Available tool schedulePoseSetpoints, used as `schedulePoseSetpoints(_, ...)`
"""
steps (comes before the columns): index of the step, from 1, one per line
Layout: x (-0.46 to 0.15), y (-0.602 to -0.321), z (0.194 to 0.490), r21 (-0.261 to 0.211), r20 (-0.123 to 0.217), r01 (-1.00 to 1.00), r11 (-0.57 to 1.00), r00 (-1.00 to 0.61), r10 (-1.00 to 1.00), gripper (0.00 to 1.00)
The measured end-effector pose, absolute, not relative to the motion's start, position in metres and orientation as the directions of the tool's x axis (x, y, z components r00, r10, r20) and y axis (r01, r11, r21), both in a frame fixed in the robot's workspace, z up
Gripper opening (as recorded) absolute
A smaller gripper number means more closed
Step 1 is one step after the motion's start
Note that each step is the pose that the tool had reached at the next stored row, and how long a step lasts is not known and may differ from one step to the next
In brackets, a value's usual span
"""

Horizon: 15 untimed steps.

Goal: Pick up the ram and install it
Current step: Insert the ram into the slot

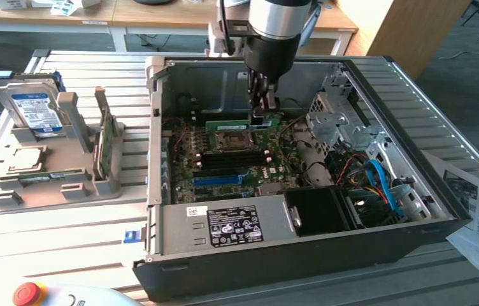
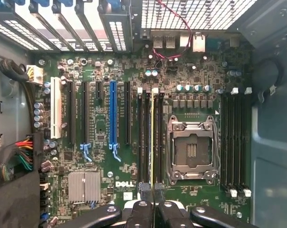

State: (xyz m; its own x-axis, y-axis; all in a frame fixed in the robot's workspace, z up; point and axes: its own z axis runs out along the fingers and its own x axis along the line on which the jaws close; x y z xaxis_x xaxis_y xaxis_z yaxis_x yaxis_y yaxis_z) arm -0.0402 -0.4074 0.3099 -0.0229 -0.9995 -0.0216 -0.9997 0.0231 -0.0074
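The gripper [image 1: 261, 116] is lowered into the open case [image 1: 307, 258], over the board [image 1: 222, 159]. The ram [image 1: 232, 122] is clamped between its fingers [image 2: 139, 214], which are drawn almost together with only the stick's thickness between them. In the exterior view the ram is seen as a thin green strip held level, just beside the socket [image 1: 232, 141] on the side toward the case's back wall. In the wrist view the ram [image 2: 152, 142] is seen edge-on as a thin pale line running out from the gripper [image 2: 153, 209]. It is lined up along the black slots [image 2: 145, 137] that lie between the blue slot [image 2: 113, 114] and the socket [image 2: 190, 149]. It is not seated in a slot but held above. A drive [image 1: 34, 109] is stood in a grey holder [image 1: 53, 191] on the table [image 1: 69, 239], at the exterior view's left, well apart from the case.
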Motion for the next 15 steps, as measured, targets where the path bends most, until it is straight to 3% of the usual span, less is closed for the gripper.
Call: schedulePoseSetpoints(15,-0.04,-0.407,0.295,-0.007,-0.022,-1.0,0.023,-0.023,-0.999,0.12)
